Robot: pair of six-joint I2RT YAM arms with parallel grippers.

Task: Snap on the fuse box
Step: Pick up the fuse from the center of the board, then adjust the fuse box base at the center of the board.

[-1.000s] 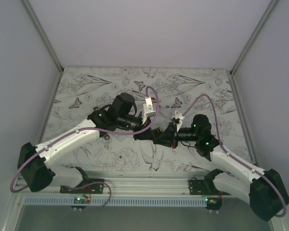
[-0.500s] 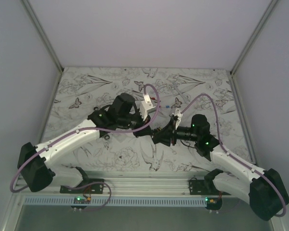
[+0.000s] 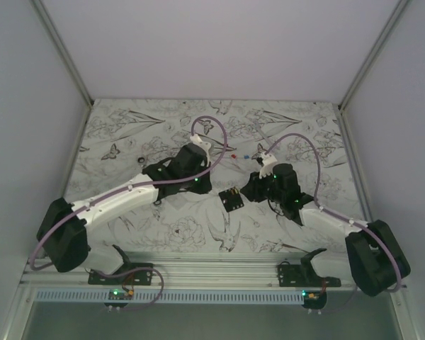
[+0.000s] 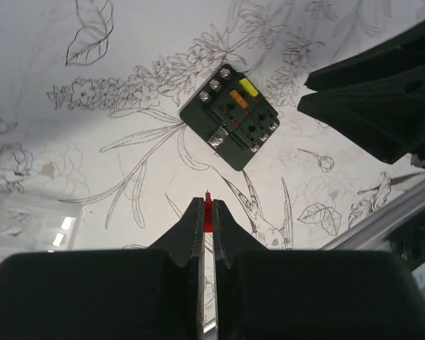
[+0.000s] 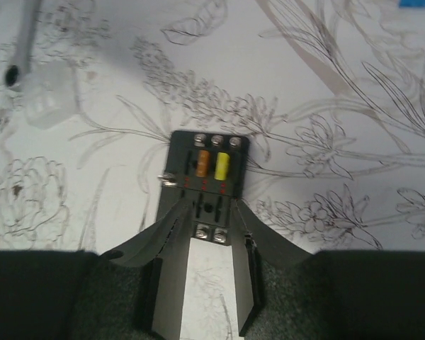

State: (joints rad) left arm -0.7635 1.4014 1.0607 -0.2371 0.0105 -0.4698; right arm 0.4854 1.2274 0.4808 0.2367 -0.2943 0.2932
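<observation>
The fuse box (image 3: 231,199) lies flat on the patterned table, a small black block with an orange and a yellow fuse (image 5: 222,166) in its slots. My right gripper (image 5: 210,199) stands open just above the box's near end, fingers over its two sides; from above, the right gripper (image 3: 248,188) sits just right of the box. My left gripper (image 4: 208,207) is shut on a tiny red fuse (image 4: 209,217) and hovers a short way from the fuse box (image 4: 230,117), not touching it.
A clear plastic cover (image 5: 49,100) lies on the table near the box, seen also as the clear plastic cover (image 4: 35,223) in the left wrist view. Tiny loose blue (image 3: 248,156) and red fuses lie farther back. Grey walls enclose the table.
The two grippers were together at the box; now they have drawn apart. The right gripper has opened and the fuse box lies flat on the table. The left gripper has pulled back.
</observation>
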